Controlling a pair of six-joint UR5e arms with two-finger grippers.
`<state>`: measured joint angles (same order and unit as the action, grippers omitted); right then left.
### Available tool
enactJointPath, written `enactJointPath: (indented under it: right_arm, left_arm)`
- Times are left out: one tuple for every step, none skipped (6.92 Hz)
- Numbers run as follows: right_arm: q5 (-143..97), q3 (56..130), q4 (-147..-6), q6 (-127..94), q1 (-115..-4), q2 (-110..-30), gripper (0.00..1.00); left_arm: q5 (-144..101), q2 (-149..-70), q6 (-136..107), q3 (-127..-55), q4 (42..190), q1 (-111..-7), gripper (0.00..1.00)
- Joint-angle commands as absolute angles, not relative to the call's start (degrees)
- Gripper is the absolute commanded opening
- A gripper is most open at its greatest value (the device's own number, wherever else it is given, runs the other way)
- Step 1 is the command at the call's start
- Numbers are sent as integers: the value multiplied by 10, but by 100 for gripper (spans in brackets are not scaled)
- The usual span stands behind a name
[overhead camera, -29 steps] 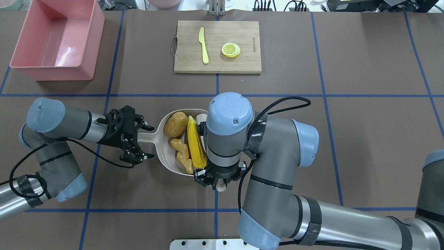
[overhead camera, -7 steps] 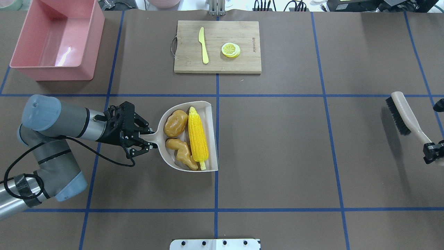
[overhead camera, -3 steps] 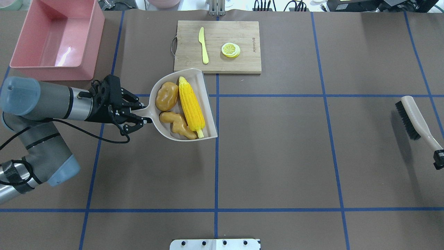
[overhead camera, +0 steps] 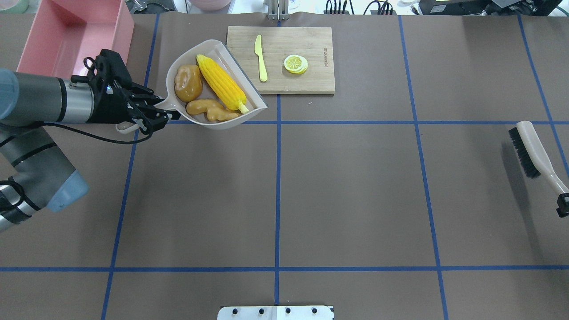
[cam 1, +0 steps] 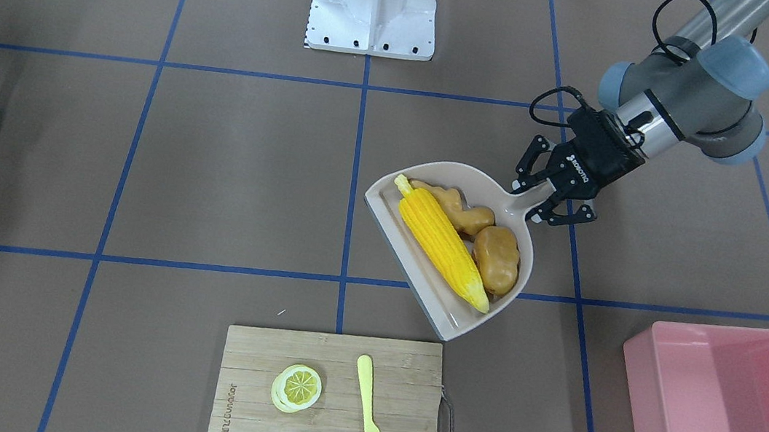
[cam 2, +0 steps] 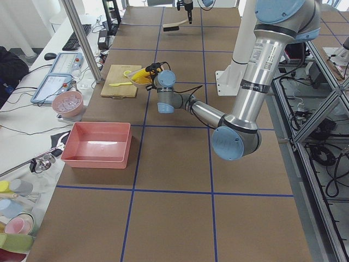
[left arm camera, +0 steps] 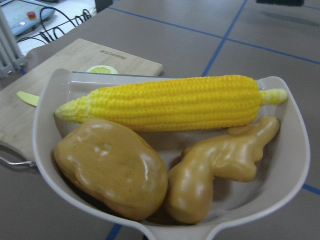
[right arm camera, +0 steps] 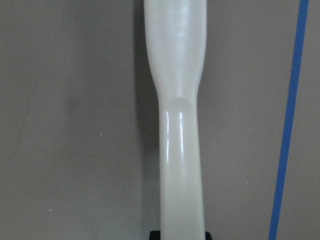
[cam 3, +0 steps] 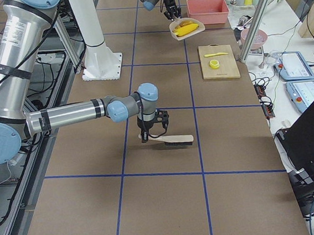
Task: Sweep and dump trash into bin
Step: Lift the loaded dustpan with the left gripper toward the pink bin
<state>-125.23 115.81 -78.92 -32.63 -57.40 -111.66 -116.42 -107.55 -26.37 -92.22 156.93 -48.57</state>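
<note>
Beige dustpan (overhead camera: 250, 94) holds ribbed corn cob (overhead camera: 221, 83), knobbly ginger root (overhead camera: 209, 110), lumpy potato (overhead camera: 188, 82); left gripper (overhead camera: 158, 113) clamps handle (overhead camera: 168, 103); right gripper (overhead camera: 562, 206) grips brush (overhead camera: 529, 149).

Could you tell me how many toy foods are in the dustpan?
3 in the dustpan: corn cob along its open lip; potato and ginger root side by side nearer its handle. None seems hidden.

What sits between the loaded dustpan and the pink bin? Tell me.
In the overhead view, the left gripper and brown table with one blue tape line separate dustpan from bin.
</note>
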Motion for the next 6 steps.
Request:
enactJointPath:
  right_arm:
    - [-1231, 1136, -719, -359, -559, -1133, 0]
    - [-1233, 1122, -683, -379, -551, -1133, 0]
    - [-1235, 1112, -670, -381, -547, -1137, 0]
    - [-1235, 1110, -665, -382, -541, -1138, 0]
    - [-1235, 1108, -662, -381, -540, -1139, 0]
    - [-1235, 1107, -661, -382, -538, -1140, 0]
  left_arm:
    - [-1108, -1069, -380, -922, 1568, -541, 0]
    - [-1107, -1059, -451, -922, 1566, -575, 0]
    - [-1114, -1048, -556, -921, 1566, -601, 0]
    - [-1134, -1036, -619, -921, 1569, -614, 0]
    - [-1149, -1031, -683, -921, 1569, -635, 0]
    - [-1164, -1022, -737, -919, 1569, -646, 0]
